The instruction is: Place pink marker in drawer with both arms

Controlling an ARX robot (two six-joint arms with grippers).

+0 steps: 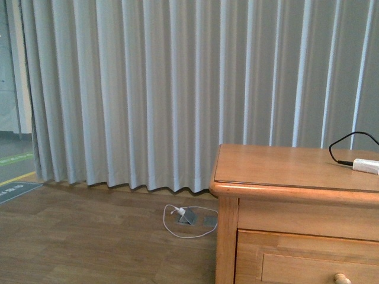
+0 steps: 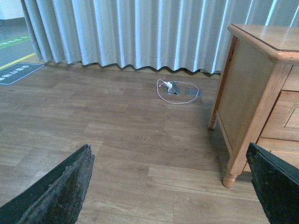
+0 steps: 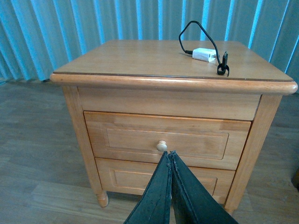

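The pink marker shows in no view. The drawer (image 3: 131,139) is the upper one of a honey-brown wooden cabinet, closed, with a small round knob (image 3: 161,145). My right gripper (image 3: 169,153) is shut and empty, its tips just below and in front of the knob, apart from it. The drawer's top left corner and knob also show in the front view (image 1: 296,260). My left gripper (image 2: 168,149) is open and empty, low over the wooden floor, with the cabinet's side (image 2: 243,93) off to one side. Neither arm shows in the front view.
A white plug block (image 3: 204,54) with a black cable lies on the cabinet top (image 3: 140,58); it also shows in the front view (image 1: 366,165). A second drawer (image 3: 126,177) sits below. A floor socket with a white cable (image 2: 176,89) lies near the grey curtain (image 1: 148,89).
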